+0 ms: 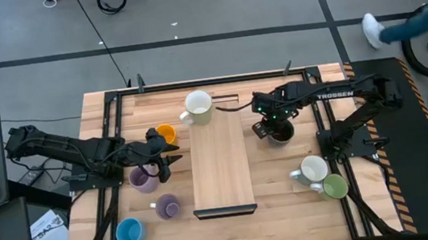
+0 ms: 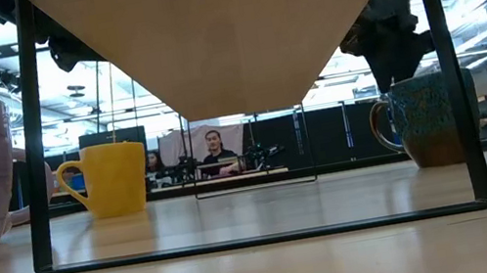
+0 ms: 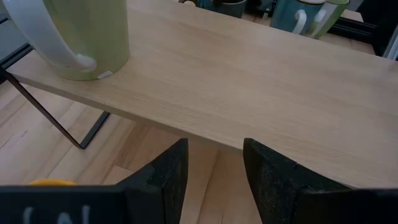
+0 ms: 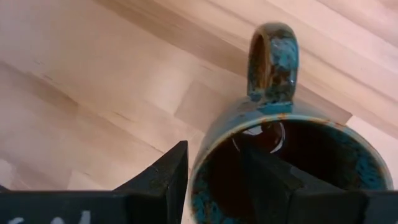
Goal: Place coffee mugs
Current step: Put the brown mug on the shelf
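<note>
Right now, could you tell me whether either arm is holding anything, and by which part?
The right gripper straddles the dark mug's rim about a quarter turn from the handle, one finger inside, not visibly clamped. The left gripper is empty.

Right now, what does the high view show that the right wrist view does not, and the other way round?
Only the high view shows the raised wooden shelf, a light green mug on it, the other mugs and the left claw beside the shelf. Only the right wrist view shows one finger inside the dark mug and one outside its rim. Both show the right claw at that mug on the table.
</note>
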`<state>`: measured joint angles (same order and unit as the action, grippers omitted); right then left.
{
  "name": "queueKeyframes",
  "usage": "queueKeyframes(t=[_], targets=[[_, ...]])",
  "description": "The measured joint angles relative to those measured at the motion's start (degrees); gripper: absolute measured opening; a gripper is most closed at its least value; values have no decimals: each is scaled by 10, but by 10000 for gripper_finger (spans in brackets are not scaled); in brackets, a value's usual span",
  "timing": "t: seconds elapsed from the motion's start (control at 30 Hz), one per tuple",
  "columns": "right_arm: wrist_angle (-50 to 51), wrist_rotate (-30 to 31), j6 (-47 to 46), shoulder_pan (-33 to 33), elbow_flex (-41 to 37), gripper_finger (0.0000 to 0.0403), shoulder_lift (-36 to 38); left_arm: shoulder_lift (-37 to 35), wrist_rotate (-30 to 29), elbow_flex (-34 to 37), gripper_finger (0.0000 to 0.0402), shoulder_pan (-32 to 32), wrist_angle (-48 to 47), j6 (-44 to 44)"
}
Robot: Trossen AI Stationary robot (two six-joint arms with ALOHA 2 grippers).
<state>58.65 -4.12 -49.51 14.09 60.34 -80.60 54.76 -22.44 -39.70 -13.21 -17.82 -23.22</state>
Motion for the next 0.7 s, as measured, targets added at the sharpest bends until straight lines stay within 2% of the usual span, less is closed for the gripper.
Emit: queueKeyframes(t=[0.33, 0.57, 0.7], targets=[[-32, 46, -15, 0, -17, 152, 0, 0, 0, 0, 160, 0, 0, 0], [-41, 44, -13, 0, -17, 152, 0, 0, 0, 0, 160, 0, 0, 0], [-29, 15, 22, 0, -17, 152, 0, 0, 0, 0, 160, 0, 0, 0]])
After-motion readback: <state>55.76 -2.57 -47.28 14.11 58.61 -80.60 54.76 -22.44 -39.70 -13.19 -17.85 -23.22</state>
